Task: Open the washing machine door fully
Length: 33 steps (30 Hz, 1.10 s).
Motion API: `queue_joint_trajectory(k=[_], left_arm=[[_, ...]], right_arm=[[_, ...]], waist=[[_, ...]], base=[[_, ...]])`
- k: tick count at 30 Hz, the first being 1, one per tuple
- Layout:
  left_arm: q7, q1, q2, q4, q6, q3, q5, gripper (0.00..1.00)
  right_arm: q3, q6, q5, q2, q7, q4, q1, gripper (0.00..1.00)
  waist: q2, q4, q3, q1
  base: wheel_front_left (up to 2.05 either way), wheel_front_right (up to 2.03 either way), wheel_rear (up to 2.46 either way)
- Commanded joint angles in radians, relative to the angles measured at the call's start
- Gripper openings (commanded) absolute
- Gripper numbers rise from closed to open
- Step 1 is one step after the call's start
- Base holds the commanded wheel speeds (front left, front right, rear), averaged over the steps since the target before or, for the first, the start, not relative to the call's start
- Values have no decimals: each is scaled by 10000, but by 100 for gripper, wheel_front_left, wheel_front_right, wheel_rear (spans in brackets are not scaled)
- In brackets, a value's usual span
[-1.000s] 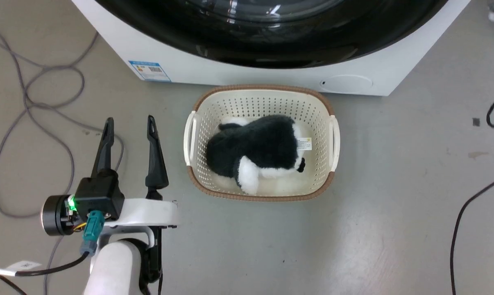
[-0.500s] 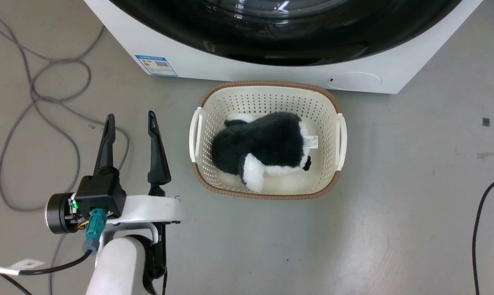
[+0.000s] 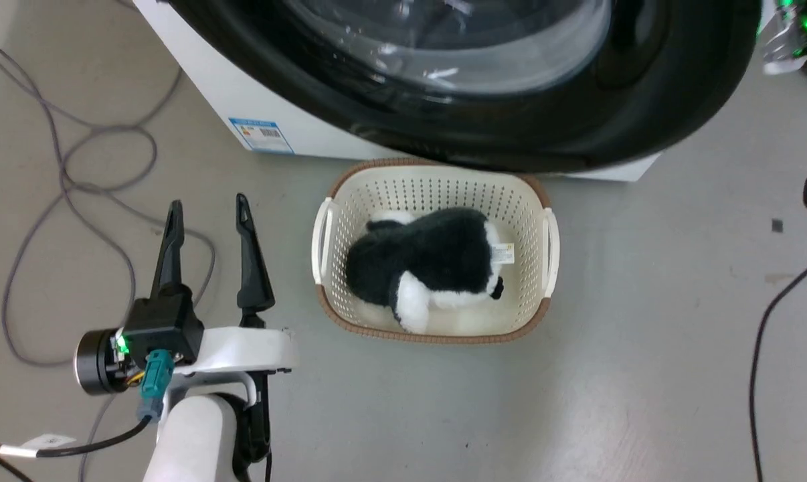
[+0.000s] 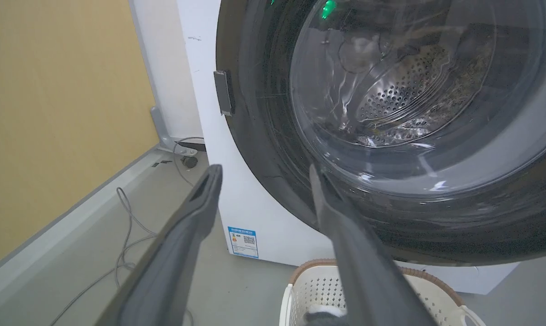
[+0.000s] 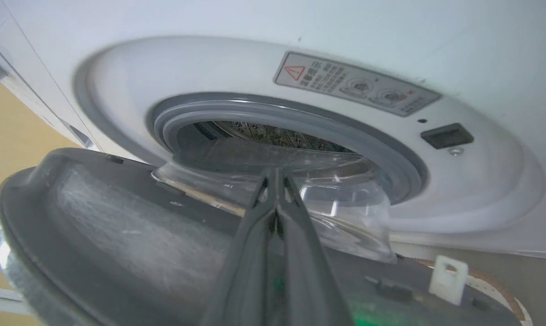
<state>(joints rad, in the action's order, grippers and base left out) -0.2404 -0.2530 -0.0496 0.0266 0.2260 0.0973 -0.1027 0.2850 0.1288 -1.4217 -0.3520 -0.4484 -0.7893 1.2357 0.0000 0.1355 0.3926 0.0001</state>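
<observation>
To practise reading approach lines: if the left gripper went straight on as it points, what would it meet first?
The left gripper, jaws open, would probably meet the washing machine door at its black lower-left rim; depth is unclear.

Grey floor w/ washing machine, basket & loose cables.

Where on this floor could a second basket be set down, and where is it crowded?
Free: the floor on the near side of the basket, and the stretch between the basket and the black cable at right. Crowded: the washing machine door overhangs the basket's far rim; grey cables and the left gripper take the left.
</observation>
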Motion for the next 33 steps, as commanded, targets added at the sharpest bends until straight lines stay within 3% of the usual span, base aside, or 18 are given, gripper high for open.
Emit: queue_joint_trajectory(k=[1, 7, 15, 33], left_arm=[[-121, 133, -7, 54, 73, -36, -45, 100], [-214, 562, -7, 210, 130, -133, -22, 100], [-214, 1148, -7, 485, -23, -196, 155, 100], [-214, 2222, -7, 959, -297, -292, 432, 100]], right_arm=[[191, 19, -389, -27, -258, -137, 16, 0], [769, 19, -1041, -82, -1301, 311, -640, 0], [1341, 19, -1287, 31, -2110, 1818, -2534, 0], [2403, 19, -1845, 542, -2462, 5604, -7012, 0]], waist=[[0, -20, -198, -1], [0, -164, -761, -1], [0, -313, -1742, -1], [0, -436, -3320, -1]], base=[[0, 0, 0], [0, 0, 0], [0, 0, 0], [0, 0, 0]])
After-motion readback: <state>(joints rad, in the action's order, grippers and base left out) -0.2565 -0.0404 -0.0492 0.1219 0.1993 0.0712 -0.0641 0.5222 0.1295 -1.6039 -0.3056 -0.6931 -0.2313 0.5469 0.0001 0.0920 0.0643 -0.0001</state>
